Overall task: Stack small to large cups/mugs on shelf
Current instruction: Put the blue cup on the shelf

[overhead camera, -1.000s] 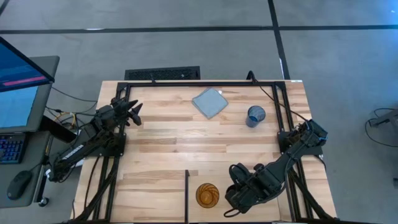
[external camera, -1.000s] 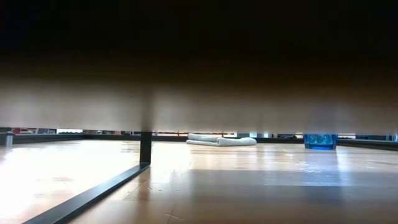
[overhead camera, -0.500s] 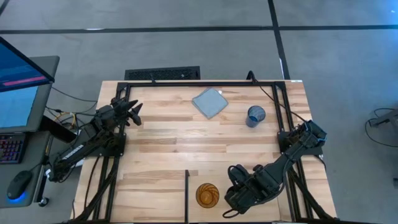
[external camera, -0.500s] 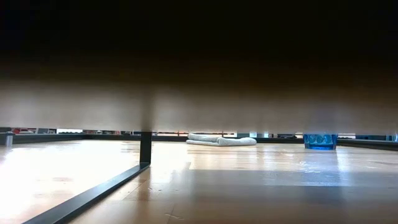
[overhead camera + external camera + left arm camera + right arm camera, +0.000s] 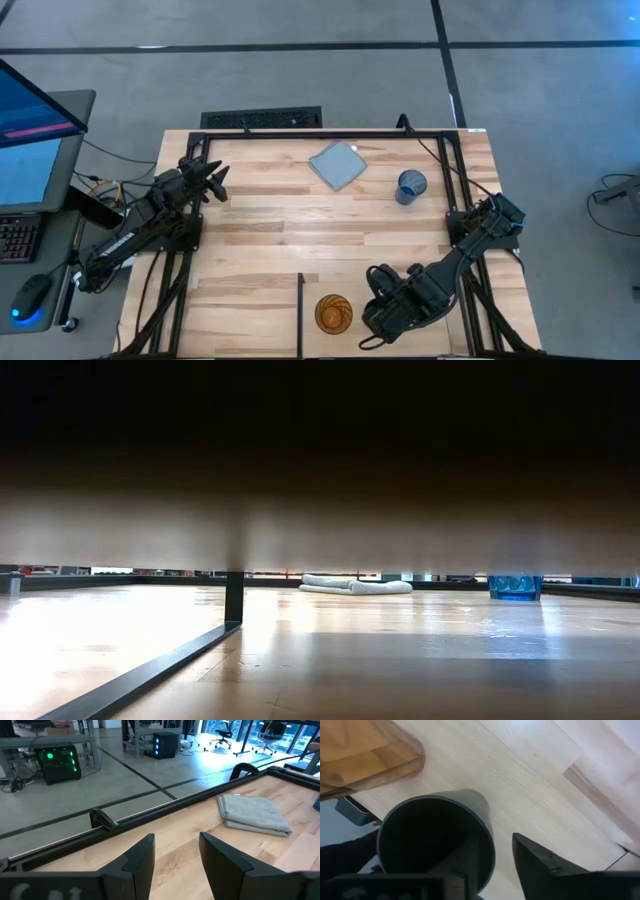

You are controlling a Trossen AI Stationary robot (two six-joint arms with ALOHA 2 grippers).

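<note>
Only our right gripper has moved, opening a little, over the last second. Our right gripper [image 5: 388,300] still sits at the near edge, one finger inside the black cup [image 5: 437,837] and one outside; we cannot tell if it grips. The amber tumbler [image 5: 333,313] stands just left on the shelf [image 5: 260,320]; the blue cup [image 5: 410,186] waits far right. The left gripper [image 5: 175,857] idles, fingers apart. We read no writing.
</note>
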